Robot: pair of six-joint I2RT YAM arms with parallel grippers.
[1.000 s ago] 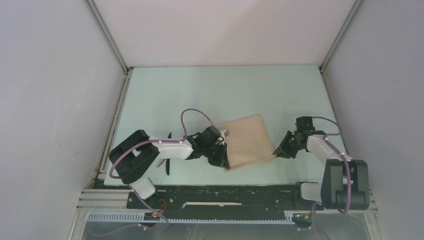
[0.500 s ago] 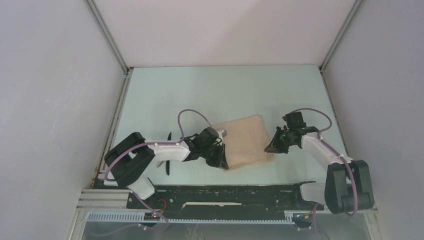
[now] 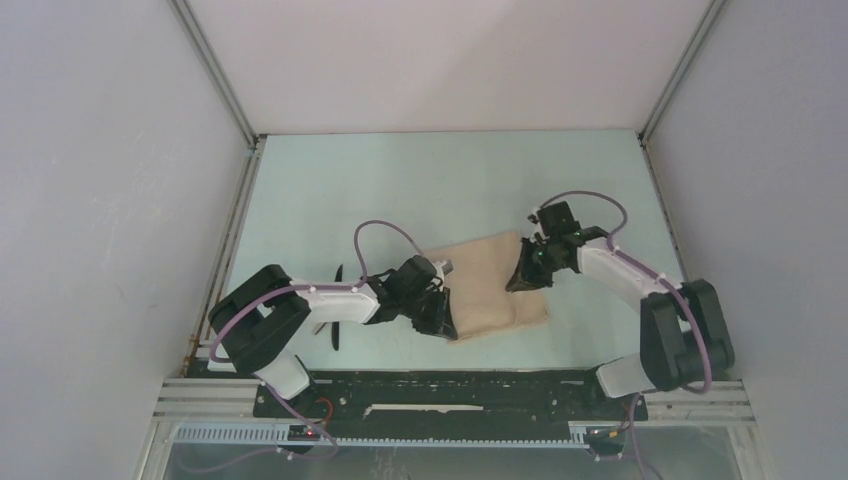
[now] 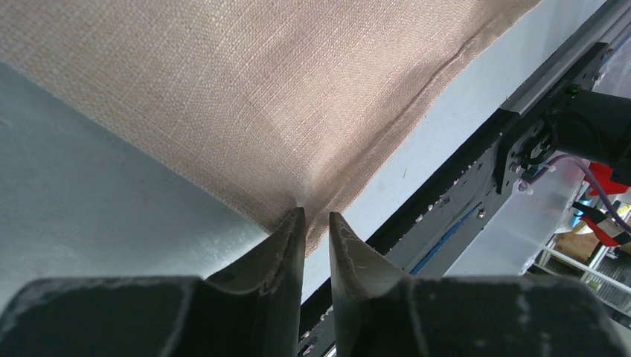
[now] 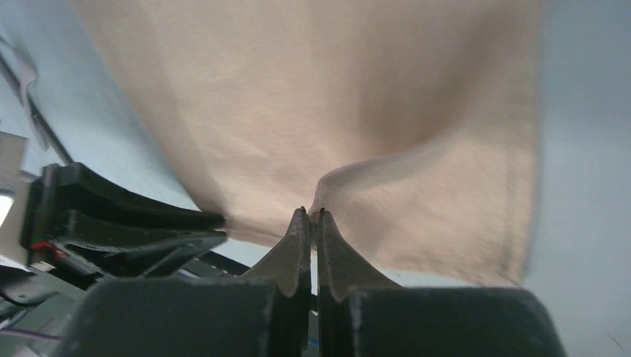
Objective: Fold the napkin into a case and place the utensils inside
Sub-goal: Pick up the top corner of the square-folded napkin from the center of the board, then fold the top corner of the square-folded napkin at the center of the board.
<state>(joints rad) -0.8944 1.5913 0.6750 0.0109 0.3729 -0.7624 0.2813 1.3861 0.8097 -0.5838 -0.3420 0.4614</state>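
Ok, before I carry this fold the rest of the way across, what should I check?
1. Right gripper clamped on the napkin: ok, jaws shut on a raised edge of the cloth.
2. Left gripper anchoring the near-left corner: cannot tell. Its jaws stand slightly apart with the tips at the corner.
3. Knife clear of the cloth: ok. It lies under the left arm, apart from the napkin.
4. Fork located: ok, it shows beside the knife.
5. Fold edges lined up: cannot tell. The flap is only partly over.
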